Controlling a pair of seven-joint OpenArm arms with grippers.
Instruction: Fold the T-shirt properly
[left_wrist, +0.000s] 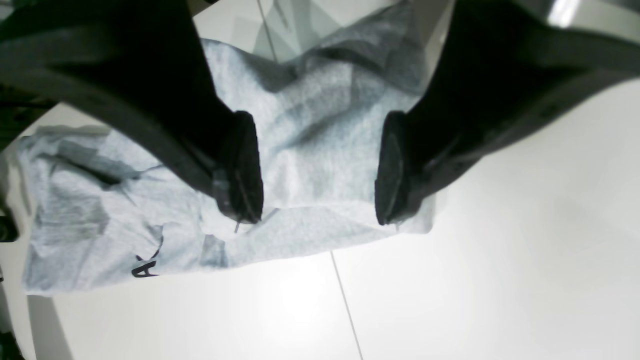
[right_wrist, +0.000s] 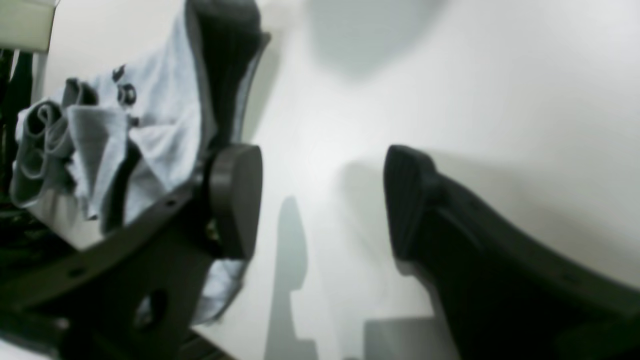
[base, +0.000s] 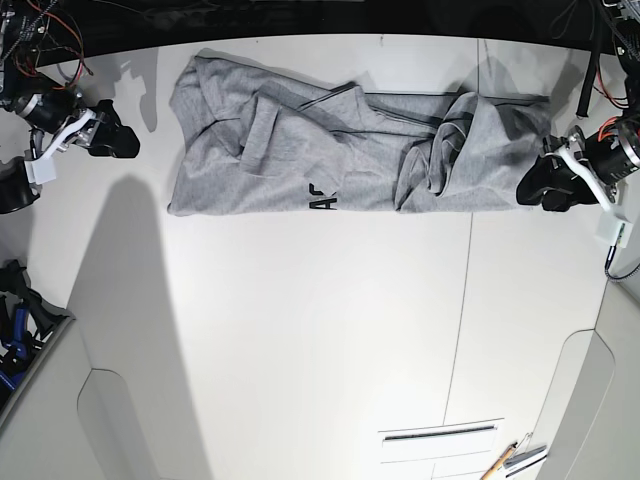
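The T-shirt (base: 330, 150) lies stretched across the far part of the white tabletop (base: 300, 330), bunched and creased, a long grey band running side to side. Folds pile up toward its middle and toward the base view's right end, and a scrap of black lettering (base: 322, 200) peeks out along the near edge.

Over on the base view's right, the left hand (base: 540, 185) sits right at the shirt's end. The left wrist view shows its two dark pads (left_wrist: 240, 167) spread wide apart, grey cloth filling the gap between them and the hem edge lying just below the tips. Whether the tips touch the cloth cannot be told. The fabric is not pinched; this hand is open.

Across the tabletop, on the base view's left, the right hand (base: 108, 135) sits apart from the shirt's other end, bare white surface between them. Its wrist view shows the fingers (right_wrist: 235, 200) parted wide with only tabletop between them, so it is open too and holds nothing. In that view, crumpled grey cloth shows behind one finger, off to the side.

A pale seam line (base: 463, 300) runs down the tabletop beneath the shirt's right portion.
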